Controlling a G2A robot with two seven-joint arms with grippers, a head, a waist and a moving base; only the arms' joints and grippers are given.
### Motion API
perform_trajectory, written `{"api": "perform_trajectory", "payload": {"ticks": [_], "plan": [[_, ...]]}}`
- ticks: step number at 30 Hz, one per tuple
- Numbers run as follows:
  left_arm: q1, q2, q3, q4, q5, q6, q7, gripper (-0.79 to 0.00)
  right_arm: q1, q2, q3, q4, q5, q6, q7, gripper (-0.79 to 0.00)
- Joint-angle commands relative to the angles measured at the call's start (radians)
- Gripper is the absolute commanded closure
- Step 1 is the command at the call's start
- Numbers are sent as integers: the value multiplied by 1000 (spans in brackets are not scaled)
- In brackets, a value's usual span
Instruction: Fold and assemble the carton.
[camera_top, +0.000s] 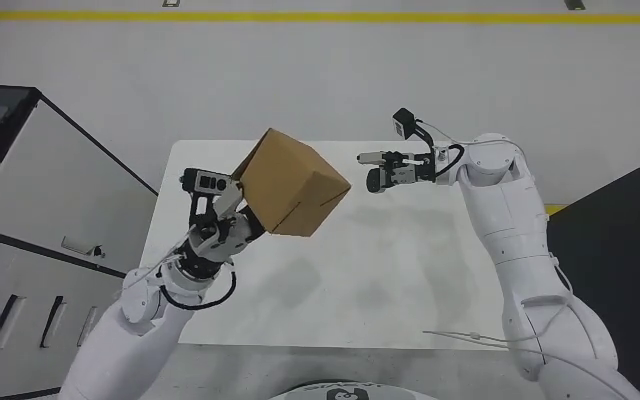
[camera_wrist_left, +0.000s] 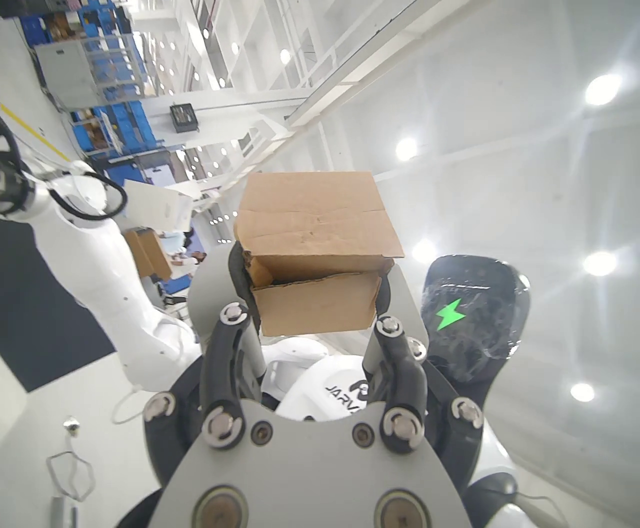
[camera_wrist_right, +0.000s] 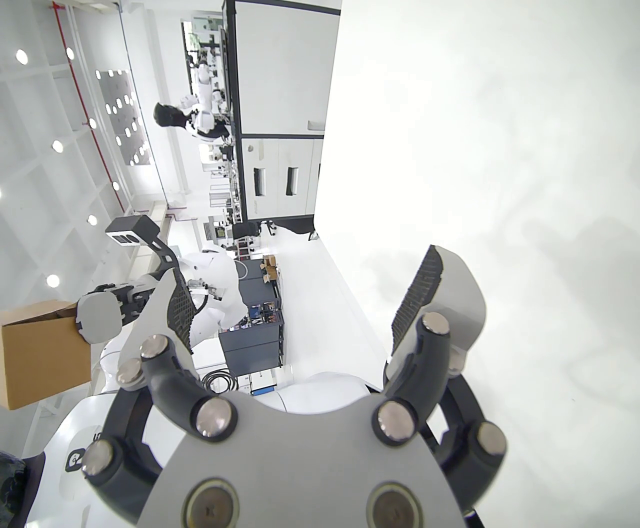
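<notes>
A brown cardboard carton, folded into a box, is held up above the white table, tilted on one corner. My left gripper is shut on its lower end; in the left wrist view the carton sits between the two fingers, with its end flaps partly folded in and a gap left. My right gripper hangs open to the right of the carton, a short way off and empty. From the right wrist the carton is seen beyond the open gripper.
A grey cabinet stands at the table's left. A thin cable lies near the table's front right edge. A yellow floor line runs across the back.
</notes>
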Motion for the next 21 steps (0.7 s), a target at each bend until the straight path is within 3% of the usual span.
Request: {"api": "perform_trajectory", "payload": {"ticks": [1, 9, 16, 21], "plan": [[-3, 0, -25, 3, -7, -2, -17, 0, 0, 0, 0, 0, 0, 0, 0, -785], [-4, -1, -32, 5, 3, -12, -15, 0, 0, 0, 0, 0, 0, 0, 0, -785], [28, -9, 13, -22, -222, 186, -43, 0, 0, 0, 0, 0, 0, 0, 0, -785], [43, -7, -7, -31, -252, 315, -40, 0, 0, 0, 0, 0, 0, 0, 0, -785]]}}
